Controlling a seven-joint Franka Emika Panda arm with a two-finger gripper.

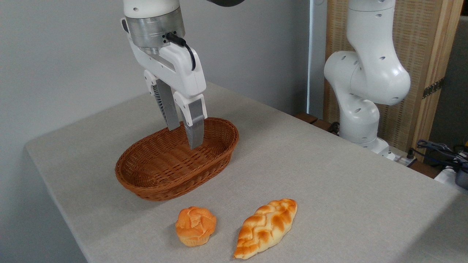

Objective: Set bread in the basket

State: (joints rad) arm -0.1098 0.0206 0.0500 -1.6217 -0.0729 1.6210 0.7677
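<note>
The oval brown woven wicker basket (172, 166) sits on the grey cloth-covered table (329, 175), at the left. The white two-finger gripper (184, 137) hangs above its interior, its 2 grey fingers (195, 128) fully open and holding nothing. Nearer the front edge, the small round golden-orange bun (195, 225) stands upright outside the basket. Just beside it, to the right, lies the braided pointed-oval loaf (266, 228).

Arm (365, 73) cut by top edge; hand (184, 137) hides basket (161, 182) far rim; cables (442, 153) perhaps run offscreen.
</note>
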